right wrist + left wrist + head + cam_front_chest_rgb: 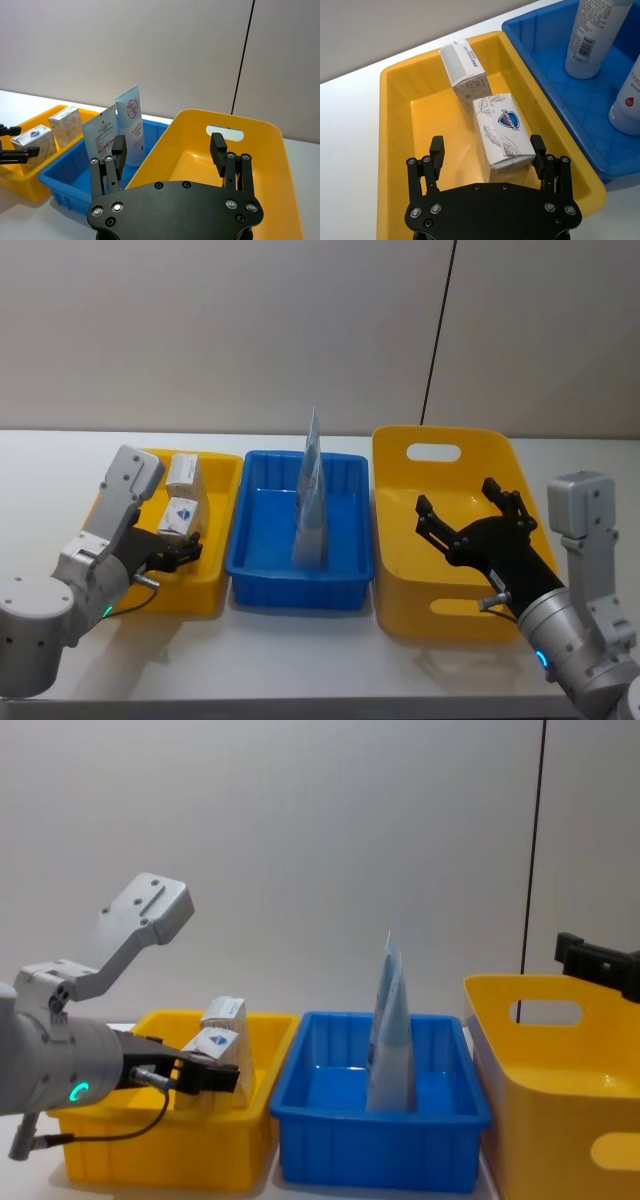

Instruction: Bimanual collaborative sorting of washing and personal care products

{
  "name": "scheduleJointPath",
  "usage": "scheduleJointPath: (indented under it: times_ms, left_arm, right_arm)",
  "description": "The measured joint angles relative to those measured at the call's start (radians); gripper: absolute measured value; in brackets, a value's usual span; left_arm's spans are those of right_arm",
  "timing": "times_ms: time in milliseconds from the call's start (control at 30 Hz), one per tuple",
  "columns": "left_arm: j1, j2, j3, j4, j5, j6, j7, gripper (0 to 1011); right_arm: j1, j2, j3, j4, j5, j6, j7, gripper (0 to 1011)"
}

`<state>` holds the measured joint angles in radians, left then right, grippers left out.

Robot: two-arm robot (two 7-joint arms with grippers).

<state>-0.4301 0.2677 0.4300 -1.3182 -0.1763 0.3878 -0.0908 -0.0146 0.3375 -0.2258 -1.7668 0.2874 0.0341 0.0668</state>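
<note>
Two packs lie in the left yellow tray (pixel 222 468): a beige box (pixel 182 473) at the back and a white grey-patterned pack with a blue oval logo (pixel 179 515) in front of it. My left gripper (pixel 487 145) hangs open over the tray's near end, and the near end of the white pack (pixel 502 130) sits between its fingers. Two tubes (pixel 312 500) stand upright in the blue tray (pixel 300 585). My right gripper (pixel 475 510) hovers open above the right yellow bin (pixel 440 620), holding nothing.
The three containers stand side by side on a white table (pixel 300 660), the blue tray in the middle. The right yellow bin (pixel 250 165) is taller, has a handle slot (pixel 225 132) and holds nothing. A wall with a black cable (pixel 437 330) lies behind.
</note>
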Motion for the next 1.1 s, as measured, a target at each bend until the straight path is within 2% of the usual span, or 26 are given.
scheduleJointPath:
  times_ms: [467,733,767,833,867,967,1000,1100]
  left_arm:
    - [-0.009,-0.016,-0.009,0.02,0.007,-0.007,0.001,981]
    - [-0.011,-0.019,-0.012,0.025,0.008,-0.007,0.001,809]
    - [-0.012,-0.02,-0.012,0.025,0.008,-0.007,0.001,747]
    - [-0.012,-0.02,-0.012,0.026,0.008,-0.008,0.001,709]
    - [-0.012,-0.02,-0.012,0.026,0.008,-0.008,0.001,647]
    - [-0.012,-0.021,-0.013,0.027,0.009,-0.008,0.001,588]
    - [-0.012,-0.021,-0.013,0.027,0.009,-0.008,0.001,532]
    - [-0.013,-0.021,-0.013,0.028,0.009,-0.008,0.001,458]
  right_arm:
    - [0.0,0.0,0.0,0.0,0.0,0.0,0.0,1002]
    - [0.0,0.0,0.0,0.0,0.0,0.0,0.0,1002]
    - [0.0,0.0,0.0,0.0,0.0,0.0,0.0,1002]
    - [0.0,0.0,0.0,0.0,0.0,0.0,0.0,1002]
    - [0.0,0.0,0.0,0.0,0.0,0.0,0.0,1002]
    - [0.0,0.0,0.0,0.0,0.0,0.0,0.0,1002]
    - [0.0,0.0,0.0,0.0,0.0,0.0,0.0,1002]
    - [0.0,0.0,0.0,0.0,0.0,0.0,0.0,1002]
